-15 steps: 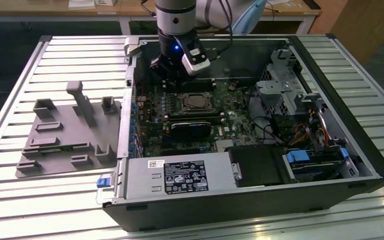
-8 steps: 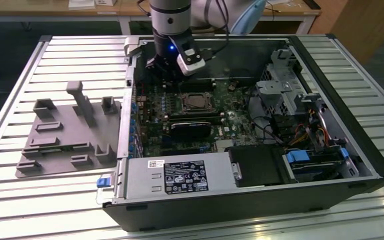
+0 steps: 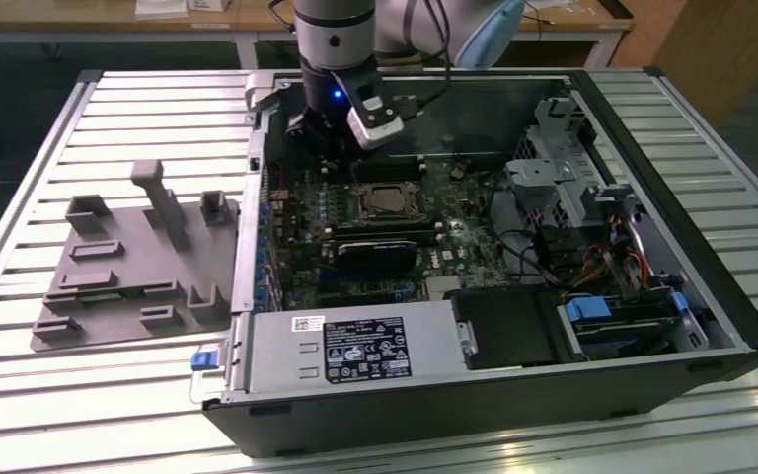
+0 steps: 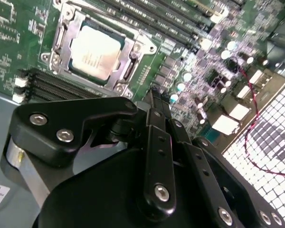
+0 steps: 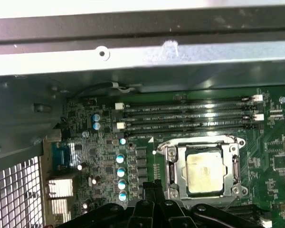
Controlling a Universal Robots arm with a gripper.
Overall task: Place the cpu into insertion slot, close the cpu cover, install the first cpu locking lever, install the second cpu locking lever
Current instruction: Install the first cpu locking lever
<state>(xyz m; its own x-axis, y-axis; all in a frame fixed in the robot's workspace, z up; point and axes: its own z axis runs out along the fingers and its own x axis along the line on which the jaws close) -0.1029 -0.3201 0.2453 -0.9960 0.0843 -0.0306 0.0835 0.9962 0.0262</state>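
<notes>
The exterior view looks steeply down on the whole open computer case [image 3: 485, 405]. Both wrist views sit close above the motherboard [image 5: 275, 161], sharing the cpu [image 4: 96, 51] [image 5: 204, 173].

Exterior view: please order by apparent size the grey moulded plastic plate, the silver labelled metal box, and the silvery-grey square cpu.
Largest: grey moulded plastic plate.
Then: silver labelled metal box.
Smallest, clearly: silvery-grey square cpu.

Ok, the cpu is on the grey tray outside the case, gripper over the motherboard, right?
No: the cpu sits in the insertion slot on the motherboard, not on the grey tray, as the first wrist view shows. The gripper is over the motherboard.
</notes>
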